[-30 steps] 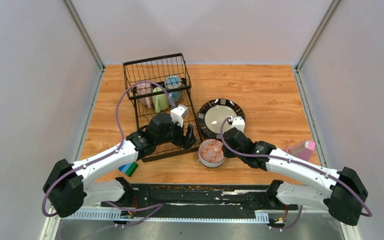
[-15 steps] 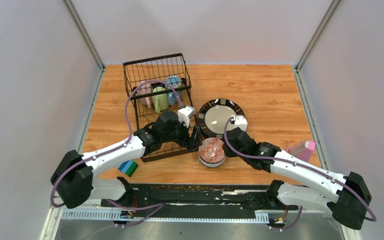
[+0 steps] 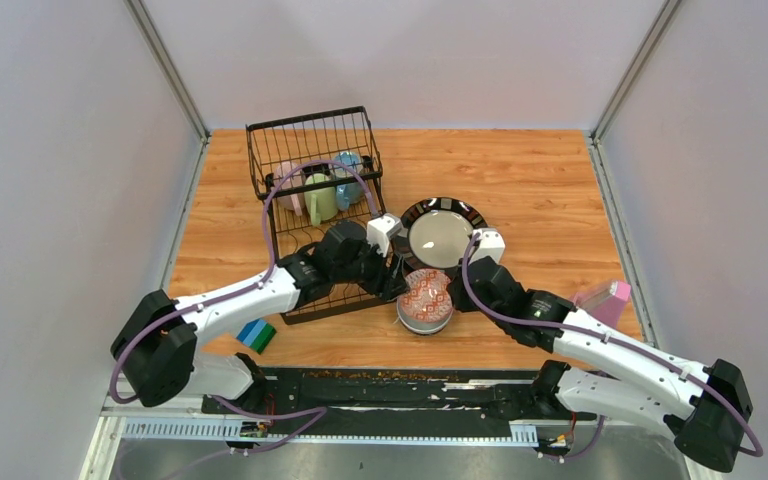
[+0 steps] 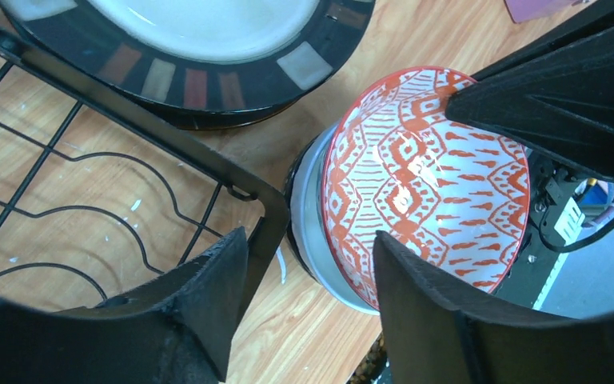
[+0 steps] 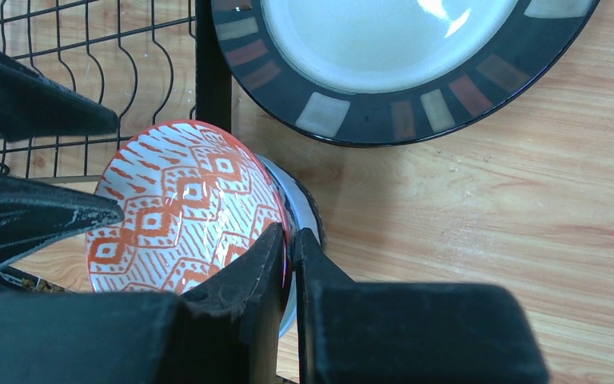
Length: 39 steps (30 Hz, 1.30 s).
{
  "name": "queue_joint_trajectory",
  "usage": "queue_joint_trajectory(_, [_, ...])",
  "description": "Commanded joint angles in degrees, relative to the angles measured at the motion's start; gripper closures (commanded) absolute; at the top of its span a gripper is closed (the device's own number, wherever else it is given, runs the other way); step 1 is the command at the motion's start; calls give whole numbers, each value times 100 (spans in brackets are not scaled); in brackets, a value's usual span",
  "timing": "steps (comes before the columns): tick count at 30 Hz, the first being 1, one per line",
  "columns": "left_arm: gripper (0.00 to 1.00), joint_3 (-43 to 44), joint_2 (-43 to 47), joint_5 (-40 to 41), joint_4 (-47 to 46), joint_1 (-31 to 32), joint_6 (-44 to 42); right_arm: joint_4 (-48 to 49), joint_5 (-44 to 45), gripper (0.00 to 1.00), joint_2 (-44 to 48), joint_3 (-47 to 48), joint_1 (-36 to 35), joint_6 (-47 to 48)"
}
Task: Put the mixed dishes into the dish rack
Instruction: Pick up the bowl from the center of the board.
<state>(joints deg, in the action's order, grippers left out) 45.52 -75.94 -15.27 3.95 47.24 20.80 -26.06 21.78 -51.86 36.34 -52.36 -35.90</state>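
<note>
Right end effector (image 5: pixel 290 236) pinching rim of tilted orange-and-white patterned ceramic bowl (image 5: pixel 184 200); left end effector (image 4: pixel 312 248) spread near black wire dish rack (image 5: pixel 212 80).

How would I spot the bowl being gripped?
Find the black wire dish rack; by its near right corner, in front of the black-rimmed plate, bowls are stacked. It's the tilted top bowl, the only one patterned red and white.

You are looking at a red-patterned bowl (image 4: pixel 424 176) whose glazed ceramic is gleaming glossy, as is the black-rimmed plate (image 5: pixel 392 40). The dish rack (image 4: pixel 168 136) is showing matt black wire, and the table (image 5: pixel 488 216) is showing smooth wood grain.
</note>
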Motion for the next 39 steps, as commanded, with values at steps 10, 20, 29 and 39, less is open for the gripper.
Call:
queue_joint_trajectory(10, [43, 402, -172, -234, -184, 66, -7, 785, 129, 100, 308, -110, 4, -178])
queue_joint_trajectory(20, [52, 431, -216, -178, -200, 74, 2, 1560, -206, 100, 815, -438, 6, 13])
queue_joint_trajectory(29, [84, 384, -123, 213, -30, 74, 8, 2096, -650, 100, 997, -599, 5, 418])
queue_joint_trajectory(39, [100, 239, 209, 861, 75, 74, -11, 2481, -1735, 94, 566, -400, -2, 732])
